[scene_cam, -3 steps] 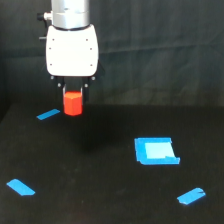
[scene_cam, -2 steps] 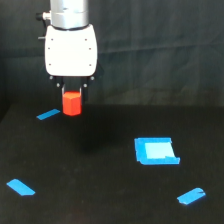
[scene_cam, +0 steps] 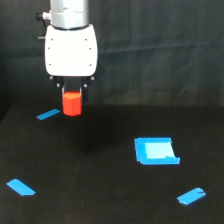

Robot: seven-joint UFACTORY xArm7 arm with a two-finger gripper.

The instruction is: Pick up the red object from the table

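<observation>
Red-orange block (scene_cam: 71, 103) clamped between the fingers (scene_cam: 72, 93), held clear above the black bench (scene_cam: 100, 200).

The block's top sits up between the dark fingers, its faceted sides and lower end hanging below them. The white arm (scene_cam: 70, 47) points straight down over the bench's left rear part. Blue tape strip (scene_cam: 48, 114) lies just left; a blue square patch (scene_cam: 156, 151) lies well apart at right.
</observation>
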